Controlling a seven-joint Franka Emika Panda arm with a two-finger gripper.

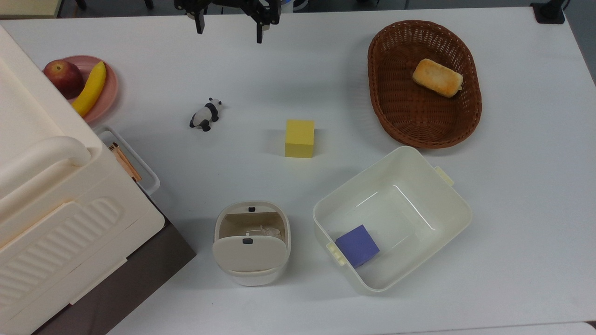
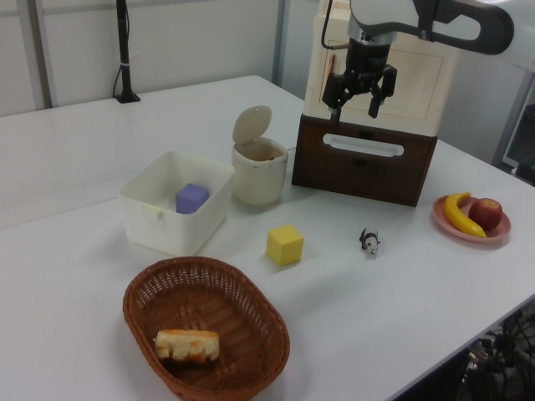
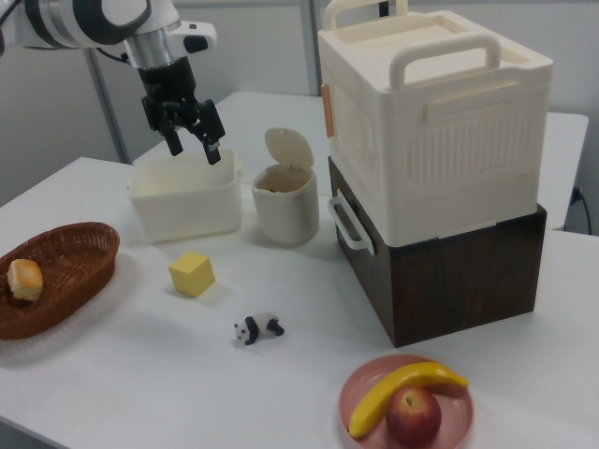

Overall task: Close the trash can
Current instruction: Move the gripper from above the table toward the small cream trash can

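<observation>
The trash can [image 1: 252,242] [image 2: 259,171] [image 3: 286,202] is a small cream bin near the table's front edge in the top view, its beige lid [image 1: 249,253] [image 2: 251,124] [image 3: 289,147] hinged up and standing open, with some crumpled scrap inside. My gripper [image 1: 229,28] [image 2: 354,104] [image 3: 194,145] hangs high above the table, open and holding nothing, well away from the bin. In the top view it sits at the far edge of the table.
A white tub [image 1: 391,216] holding a purple block [image 1: 357,245] stands beside the bin. A yellow cube [image 1: 299,138], a panda figure [image 1: 205,115], a wicker basket [image 1: 396,116] with bread, a fruit plate [image 1: 109,90] and a big cream box [image 1: 56,204] on a brown drawer unit surround it.
</observation>
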